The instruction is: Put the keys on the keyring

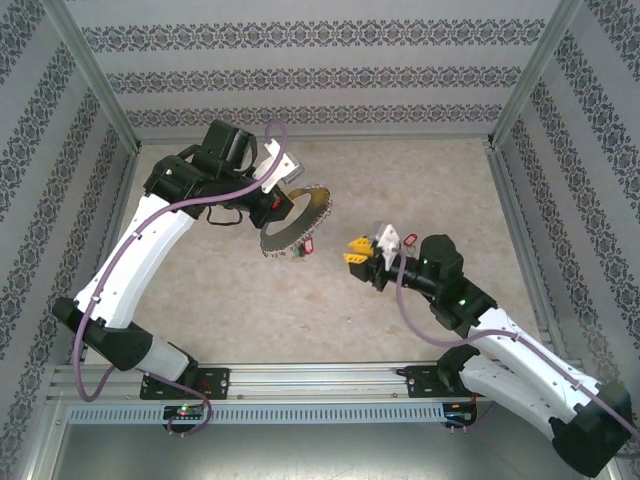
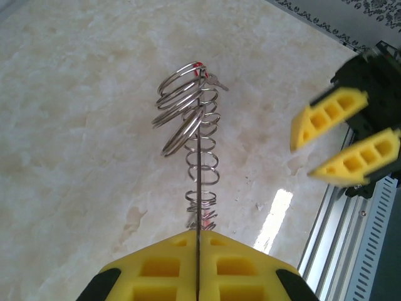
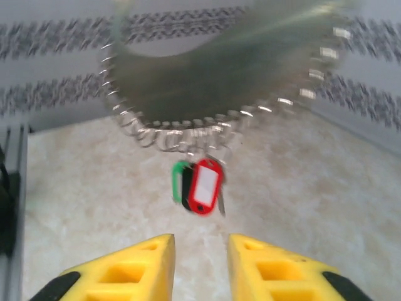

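No writing, brand or number can be read anywhere. The red key tag [image 3: 205, 186] has a white insert, too blurred to tell whether it carries any lettering.

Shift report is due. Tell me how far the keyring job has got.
Partly done: the green key and red key both hang from the keyring, though blur hides how they attach. In hand: the left hand, shut on the keyring, holds it raised; the right hand faces the keys, open and empty. Left: putting on the other red key, which still lies on the table.

Seemingly marbled tabletop [image 1: 300, 310], patterned walls [image 1: 300, 40]
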`<state>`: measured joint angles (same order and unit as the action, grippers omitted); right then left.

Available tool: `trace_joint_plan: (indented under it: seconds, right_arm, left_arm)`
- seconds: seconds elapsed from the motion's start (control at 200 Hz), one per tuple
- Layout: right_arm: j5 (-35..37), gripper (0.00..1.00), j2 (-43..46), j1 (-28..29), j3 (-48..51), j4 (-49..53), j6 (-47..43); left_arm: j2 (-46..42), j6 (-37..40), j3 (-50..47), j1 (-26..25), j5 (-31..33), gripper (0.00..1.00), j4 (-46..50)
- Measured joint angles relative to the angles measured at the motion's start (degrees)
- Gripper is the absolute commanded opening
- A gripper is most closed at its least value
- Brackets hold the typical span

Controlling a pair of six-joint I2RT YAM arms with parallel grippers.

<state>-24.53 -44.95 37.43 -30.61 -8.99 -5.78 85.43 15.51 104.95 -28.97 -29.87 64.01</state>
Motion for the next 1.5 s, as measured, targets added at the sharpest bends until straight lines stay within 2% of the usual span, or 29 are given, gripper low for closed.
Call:
trace_joint_plan:
  seconds: [0.25, 0.515, 1.109, 1.499]
  right_arm:
    - [9.09, 0.15, -6.36, 10.01, 0.26, -10.75, -10.36]
    - [13.86, 0.16, -11.23, 15.39, 0.35, -17.73, -14.12]
    - [16.87, 0.28, -23.61, 19.74, 0.37, -29.62, -10.43]
    - [28.24, 0.30, -26.93, 19.74, 2.27, -36.79, -7.41]
  left_arm:
    - [0.00, 0.79, 1.20, -0.68, -0.11, 0.00, -0.15]
    - [-1.44, 1.03, 1.46, -0.72, -0.74, 0.00, -0.63]
    - [-2.69, 1.03, 1.46, -0.72, -3.08, 0.00, -3.21]
    - [-2.69, 1.03, 1.46, -1.09, -3.08, 0.00, -3.26]
